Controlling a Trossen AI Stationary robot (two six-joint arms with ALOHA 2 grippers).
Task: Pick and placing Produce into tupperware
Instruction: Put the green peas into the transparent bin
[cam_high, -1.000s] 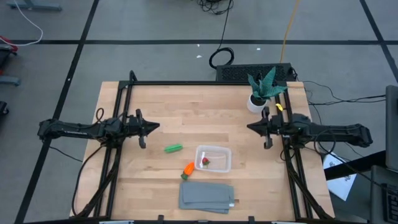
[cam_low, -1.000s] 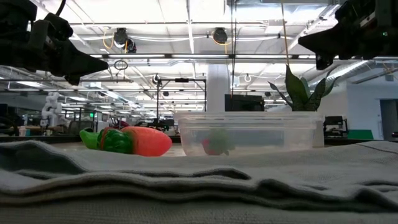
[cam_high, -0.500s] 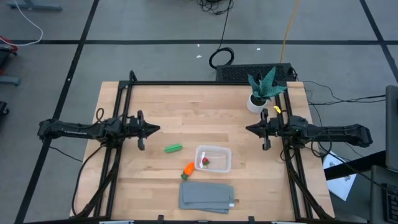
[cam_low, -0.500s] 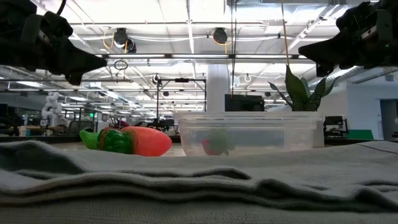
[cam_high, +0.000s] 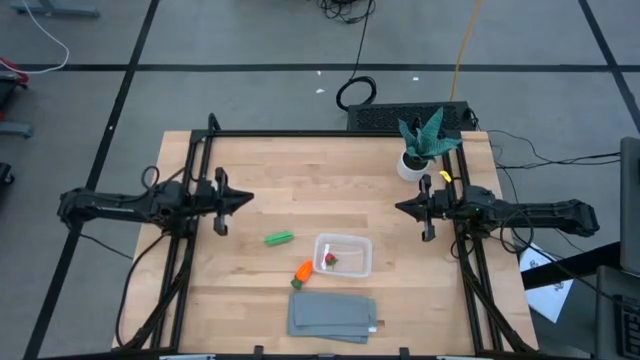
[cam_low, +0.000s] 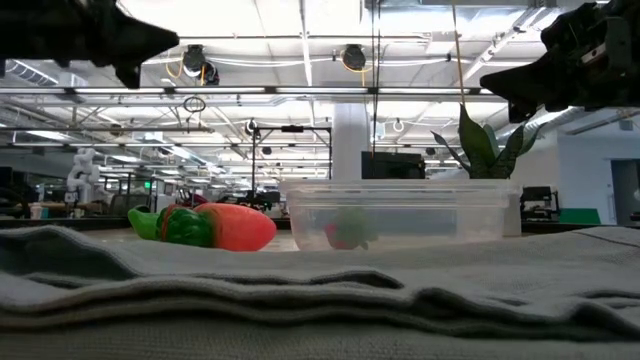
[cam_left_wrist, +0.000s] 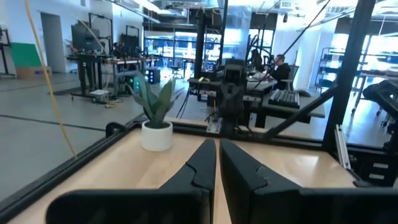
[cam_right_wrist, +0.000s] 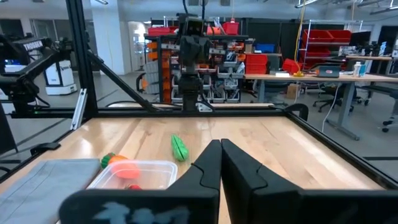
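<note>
A green pod (cam_high: 279, 238) and an orange carrot (cam_high: 303, 271) are lying left of the clear box (cam_high: 344, 255), which is holding a red berry (cam_high: 329, 261). Both the left pincer (cam_high: 243, 200) and the right pincer (cam_high: 404, 207) are pressed together, holding nothing.

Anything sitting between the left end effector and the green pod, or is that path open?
Open: in the high view only bare wood lies between the left end effector, shut over the table's left side, and the green pod. The carrot and tupperware lie beyond it.

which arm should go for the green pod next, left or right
Probably the left. In the high view the green pod lies on the left hand's side of the tupperware, with bare table between them. The right hand hangs beyond the tupperware and would have to cross over it. Both hands are shut.
</note>
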